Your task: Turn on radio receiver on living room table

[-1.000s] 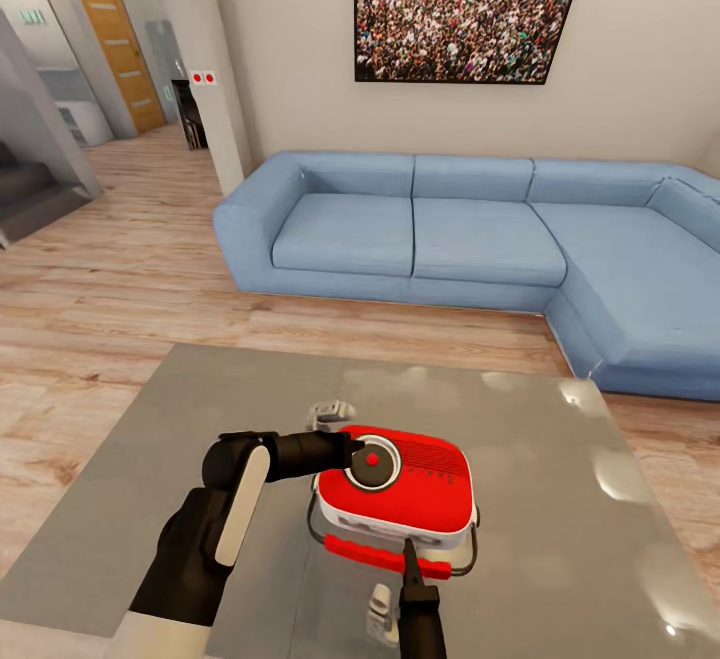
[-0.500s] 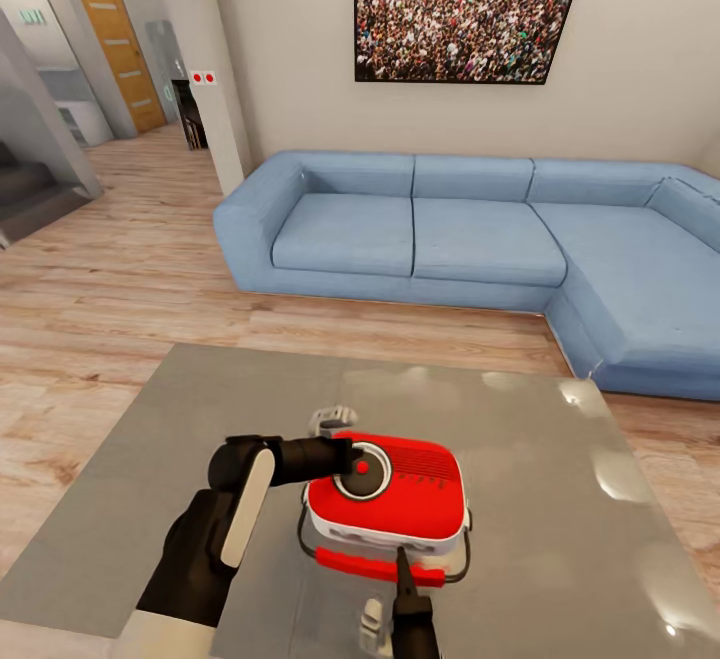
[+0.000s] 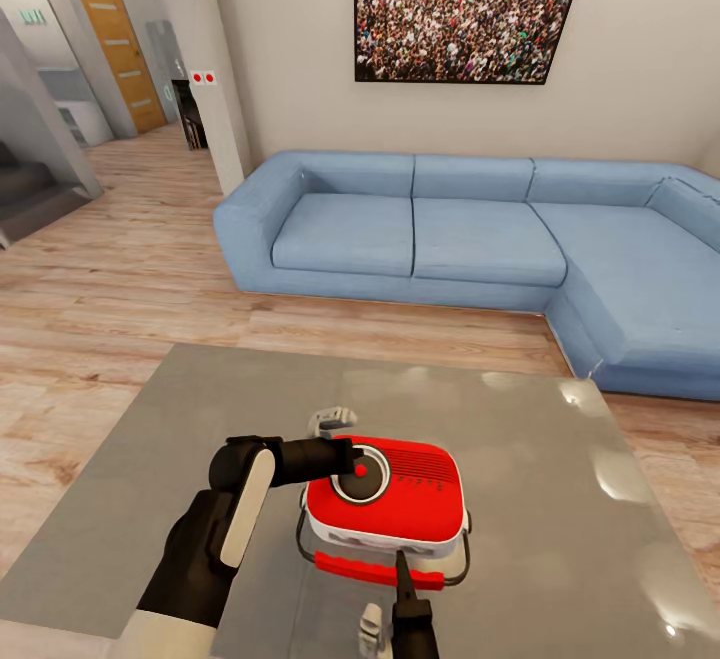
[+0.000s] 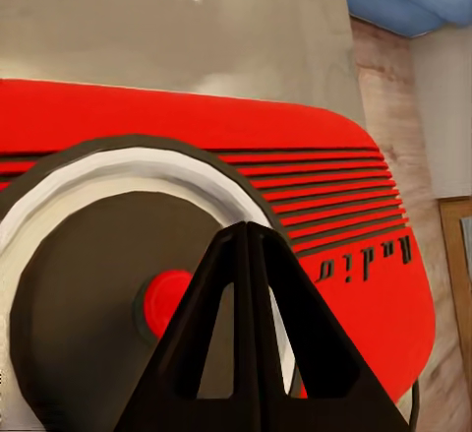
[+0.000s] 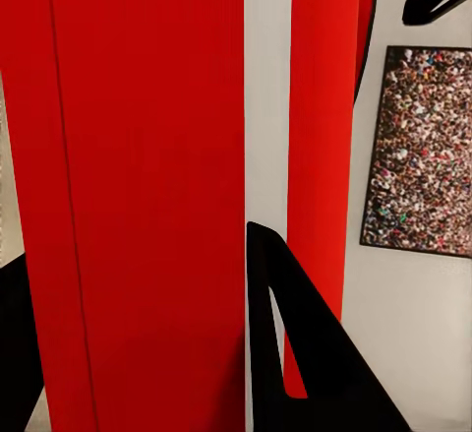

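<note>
The right gripper held the radio receiver (image 3: 385, 494) face-up above the table (image 3: 560, 499), toward its near edge and a little left of centre, with the blue sofa (image 3: 480, 239) well beyond it across the wood floor. Its red handle (image 3: 378, 571) lay along the near side on a thin wire bail.

From the left, the left gripper (image 3: 349, 461) had reached in over the round dial (image 3: 362, 471). Seen along that arm, its fingers (image 4: 251, 334) were pressed together into a single point just beside the red button (image 4: 165, 299) at the dial's centre; whether the tip actually touched it I could not tell.

From the near side, the right gripper (image 3: 402, 567) stood right at the handle. In the right wrist view one dark finger (image 5: 295, 353) showed against the red bar (image 5: 320, 156), with another dark edge at the far margin, so the jaws looked parted, straddling the handle; they held the receiver by it.

The receiver looked like a light, stiff plastic shell above a glossy top, so I judged it would shift under a sideways push. A straight downward press on the button seemed safest, with the handle the natural place to steady it.
</note>
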